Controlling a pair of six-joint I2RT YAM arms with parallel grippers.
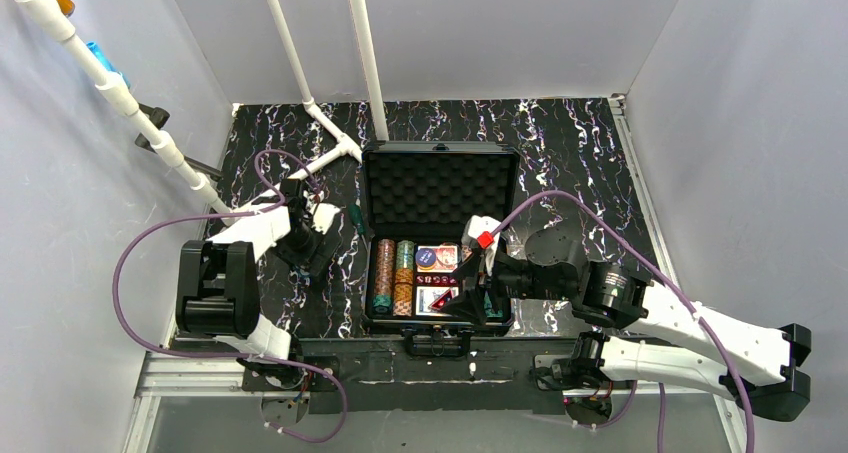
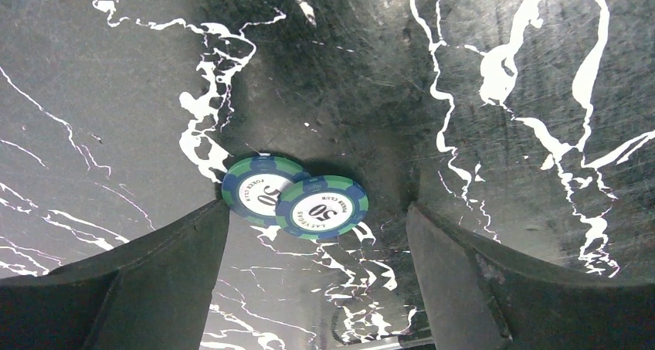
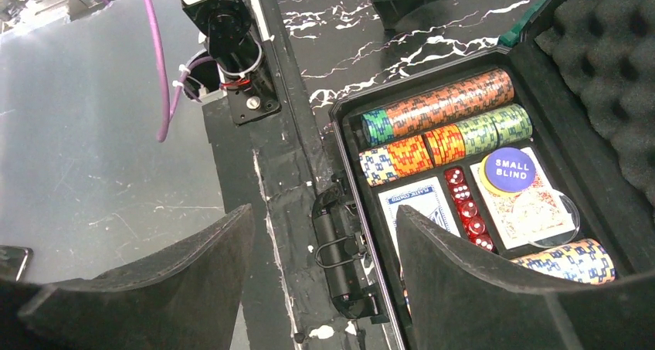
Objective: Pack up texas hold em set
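Observation:
The black case [image 1: 372,235] lies open mid-table, its foam-lined lid [image 1: 440,188] standing up at the back. Rows of striped chips [image 3: 448,103], two card decks [image 3: 417,207], red dice [image 3: 467,207] and a blue "small blind" button [image 3: 508,169] lie in its base. Two blue-green 50 chips [image 2: 297,199] lie overlapping on the table left of the case. My left gripper [image 2: 317,288] is open just above and short of them. My right gripper [image 3: 324,288] is open and empty above the case's front edge and handle [image 3: 336,249].
A green-handled tool [image 1: 354,219] lies against the case's left side. White pipes [image 1: 310,103] stand at the back left. White walls enclose the black marbled table [image 1: 580,153]. A metal rail [image 1: 200,373] runs along the near edge.

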